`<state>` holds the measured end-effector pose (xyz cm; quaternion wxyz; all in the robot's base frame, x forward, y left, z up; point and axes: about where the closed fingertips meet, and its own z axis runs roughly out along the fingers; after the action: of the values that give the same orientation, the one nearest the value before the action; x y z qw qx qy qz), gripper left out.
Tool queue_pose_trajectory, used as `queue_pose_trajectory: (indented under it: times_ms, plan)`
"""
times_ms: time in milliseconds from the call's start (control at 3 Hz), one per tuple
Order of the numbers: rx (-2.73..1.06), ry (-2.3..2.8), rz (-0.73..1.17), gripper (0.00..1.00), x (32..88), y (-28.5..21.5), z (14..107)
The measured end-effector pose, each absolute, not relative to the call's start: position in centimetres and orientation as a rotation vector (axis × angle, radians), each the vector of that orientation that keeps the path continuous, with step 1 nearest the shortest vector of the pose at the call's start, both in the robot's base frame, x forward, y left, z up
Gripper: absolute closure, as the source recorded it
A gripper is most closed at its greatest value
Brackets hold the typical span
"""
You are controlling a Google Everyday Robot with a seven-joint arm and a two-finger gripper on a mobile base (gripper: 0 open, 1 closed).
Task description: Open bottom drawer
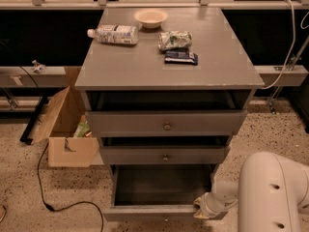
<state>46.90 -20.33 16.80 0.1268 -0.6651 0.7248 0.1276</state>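
The bottom drawer (159, 211) is the lowest grey front of the grey cabinet (164, 66). It stands pulled far out, and its dark empty inside (161, 185) shows. Its front edge lies at the lower edge of the view, and its knob is barely visible there. My gripper (202, 210) is at the end of the white arm (270, 192), low on the right, at the right front corner of the bottom drawer. The two drawers above (166, 125) (165, 157) are each pulled out a little.
On the cabinet top lie a plastic bottle (113, 34), a white bowl (150, 17), a snack bag (175, 39) and a dark packet (180, 57). An open cardboard box (65, 129) and a black cable (46, 197) lie on the speckled floor at the left.
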Motion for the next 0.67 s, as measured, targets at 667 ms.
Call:
queue_pose_trajectory:
  times_ms: [667]
  plan:
    - [-1.89,2.099,0.383,1.0,44.82,-20.22,16.71]
